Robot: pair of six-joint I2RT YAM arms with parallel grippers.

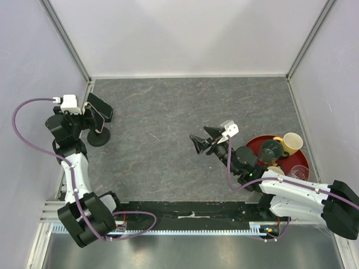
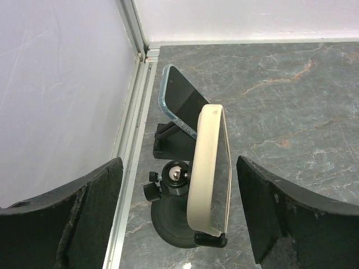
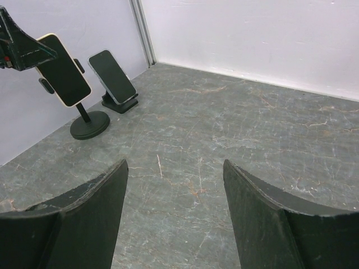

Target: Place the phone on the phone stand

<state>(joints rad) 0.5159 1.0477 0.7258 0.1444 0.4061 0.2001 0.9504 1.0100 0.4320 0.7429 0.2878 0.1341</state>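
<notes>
One phone (image 2: 208, 168): slim, rounded corners, glossy black screen, pale cream-pink rim; seated tilted on the phone stand (image 2: 174, 224), which is black with a round base and ball joint. Left gripper (image 2: 179, 162): matte black fingers spread wide, flanking the phone, clear on both sides. Right gripper (image 3: 174, 165): fingers apart, empty, over the grey veined table (image 3: 252, 129). Beyond: second phone (image 2: 179, 103), blue-rimmed, on a low stand (image 2: 168, 140)

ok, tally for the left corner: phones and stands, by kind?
Phones: 2, the pale-rimmed phone and the blue-rimmed phone
Stands: 2, the round-base stand and the low black stand
Total: 4
</notes>
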